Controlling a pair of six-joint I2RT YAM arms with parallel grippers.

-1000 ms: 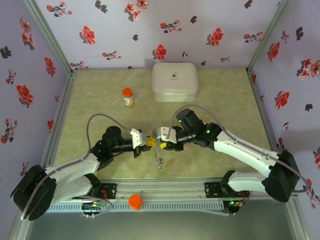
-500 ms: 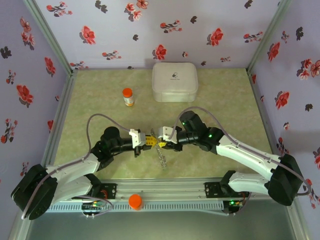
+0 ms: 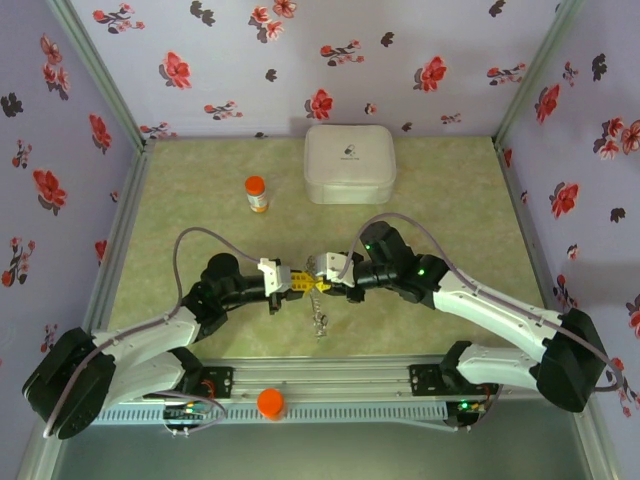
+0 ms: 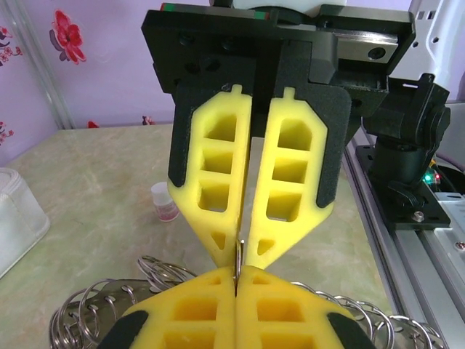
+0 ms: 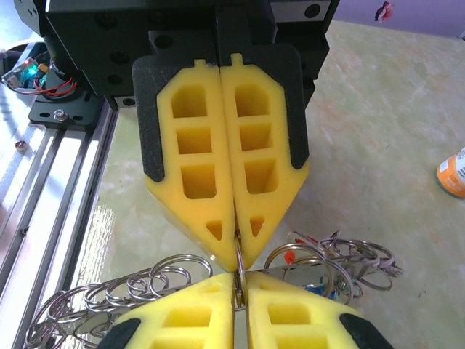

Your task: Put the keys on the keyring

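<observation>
Yellow pads [image 4: 182,313] of left hand [image 4: 236,275] are clamping tight on the keyring [image 4: 237,253] wire. Right hand [image 5: 238,280] is facing it tip-to-tip, closing on the same wire. Keys [image 3: 320,322] and split rings [image 5: 138,291] are trailing beneath them at the bench [image 3: 200,180] middle, toward the near rail [image 3: 340,372]. Orange-capped bottle [image 3: 257,193] is standing well apart behind.

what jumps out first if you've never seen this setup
Two yellow foam-fingered grippers meet tip to tip mid-table: the left gripper is shut on one thin metal ring and the right gripper is still closing on it. A tangle of silver split rings trails beneath them.
</observation>
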